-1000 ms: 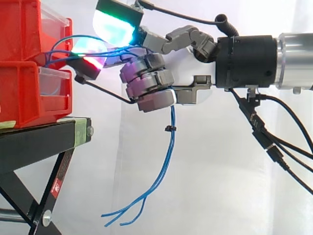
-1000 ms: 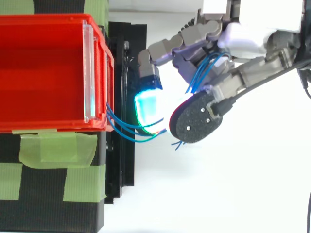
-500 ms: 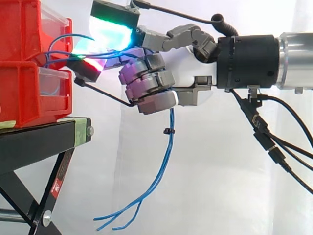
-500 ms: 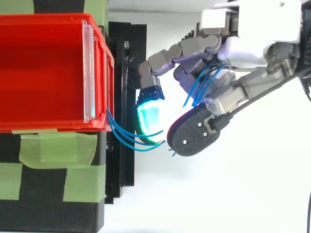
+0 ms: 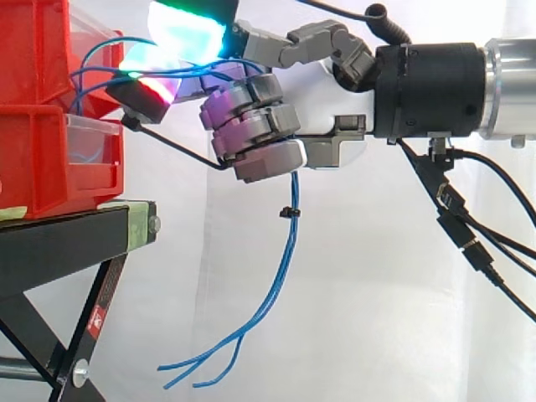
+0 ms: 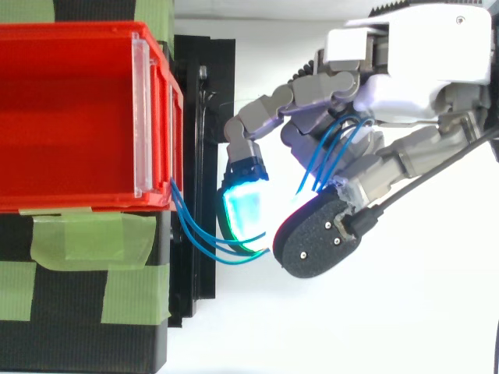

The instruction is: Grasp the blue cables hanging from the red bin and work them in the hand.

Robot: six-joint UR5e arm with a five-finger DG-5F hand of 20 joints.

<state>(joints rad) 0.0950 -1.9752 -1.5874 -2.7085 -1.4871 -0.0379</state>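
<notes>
Fingers [image 5: 251,138] curl round the blue cables [image 5: 291,239], apparently clamping them; loose ends dangle below.

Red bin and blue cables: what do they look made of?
Red bin: likely moulded plastic, smooth and slightly glossy; even colour, rounded rim, clear panel at its front. Blue cables: thin wires, probably in smooth plastic insulation; they bend in soft curves and hang limp below the hand. The core is hidden.
</notes>
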